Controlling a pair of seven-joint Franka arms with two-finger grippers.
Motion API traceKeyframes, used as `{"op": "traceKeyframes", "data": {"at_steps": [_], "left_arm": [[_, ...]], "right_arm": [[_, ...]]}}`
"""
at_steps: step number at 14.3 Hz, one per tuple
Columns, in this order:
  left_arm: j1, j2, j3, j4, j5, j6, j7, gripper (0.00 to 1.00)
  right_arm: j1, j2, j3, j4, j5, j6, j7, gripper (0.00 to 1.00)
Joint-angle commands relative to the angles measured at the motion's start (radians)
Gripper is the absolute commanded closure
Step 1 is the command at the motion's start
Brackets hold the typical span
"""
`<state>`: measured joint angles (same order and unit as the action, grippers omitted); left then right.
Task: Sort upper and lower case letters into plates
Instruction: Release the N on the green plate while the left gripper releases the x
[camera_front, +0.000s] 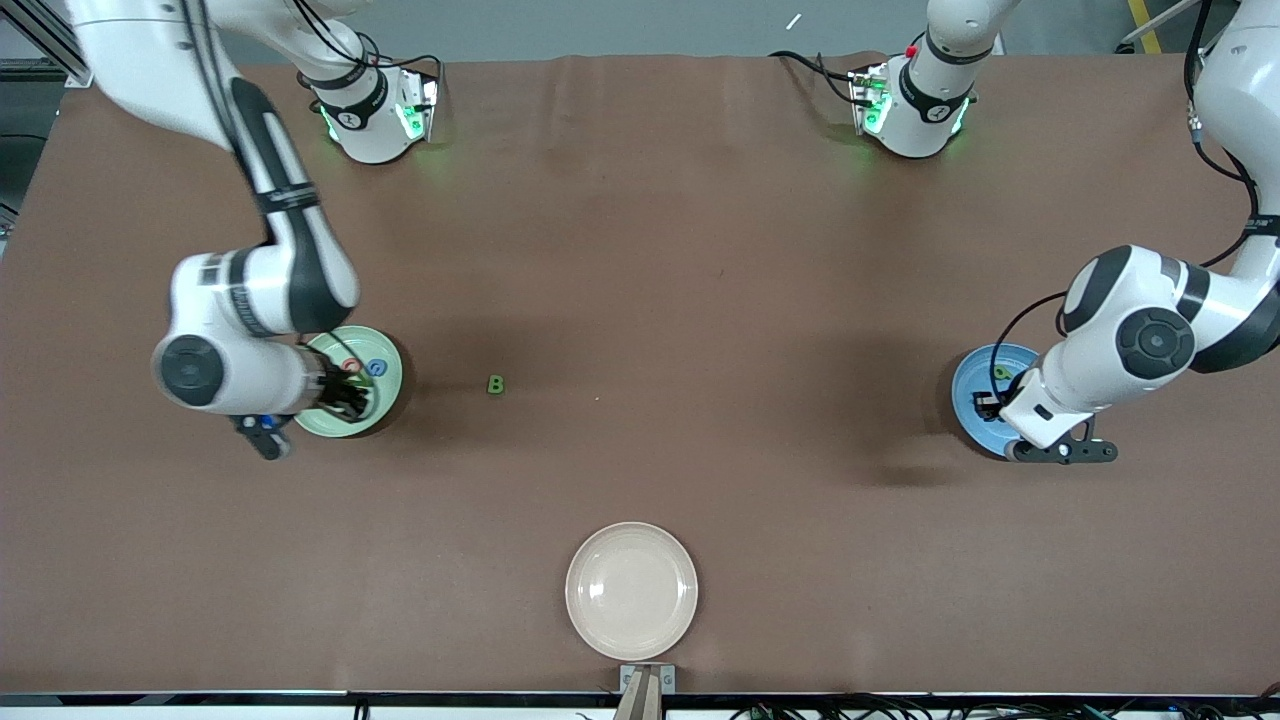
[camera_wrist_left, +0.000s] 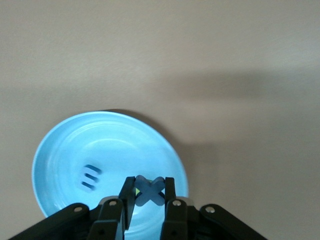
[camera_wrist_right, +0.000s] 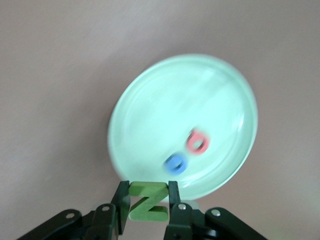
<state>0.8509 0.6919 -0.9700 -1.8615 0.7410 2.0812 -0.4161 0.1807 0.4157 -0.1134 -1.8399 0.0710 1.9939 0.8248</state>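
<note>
Our right fingers (camera_wrist_right: 123, 201) pinch the green N (camera_wrist_right: 147, 200) over the pale green plate (camera_front: 392, 372), where the red Q (camera_wrist_right: 197, 141) and blue G (camera_wrist_right: 176, 163) lie. We should let go low, clear of them. Our left fingers (camera_wrist_left: 168, 196) squeeze the blue x (camera_wrist_left: 149, 191) over the blue plate (camera_wrist_left: 60, 150). The green B (camera_front: 496, 384) waits mid-bench.

- Even, bright overhead light; soft shadows spread on the table (camera_front: 640, 250) beneath both arms.
- Right wrist view is motion-blurred: the pale green plate (camera_wrist_right: 150, 100) ahead of the right gripper (camera_wrist_right: 149, 202) smears.
- Left wrist view is soft but steadier.
</note>
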Motion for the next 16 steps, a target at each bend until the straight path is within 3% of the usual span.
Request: {"op": "traceKeyframes", "data": {"at_steps": [1,5,9,16], "left_arm": [[-0.016,0.03,0.046,0.028,0.004,0.022,0.046,0.9],[-0.019,0.058,0.097,0.03,0.015,0.065,0.099,0.9],[-0.079,0.066,0.171,0.03,0.015,0.106,0.099,0.9],[-0.081,0.09,0.194,0.031,0.052,0.119,0.115,0.9]], "right_arm": [[-0.061,-0.041,0.023,-0.114,-0.019,0.101,-0.107,1.0],[-0.142,-0.029,0.024,-0.231,-0.017,0.325,-0.284,0.99],[-0.146,-0.018,0.029,-0.248,-0.008,0.367,-0.308,0.98],[-0.145,0.046,0.031,-0.248,-0.005,0.433,-0.388,0.97]]}}
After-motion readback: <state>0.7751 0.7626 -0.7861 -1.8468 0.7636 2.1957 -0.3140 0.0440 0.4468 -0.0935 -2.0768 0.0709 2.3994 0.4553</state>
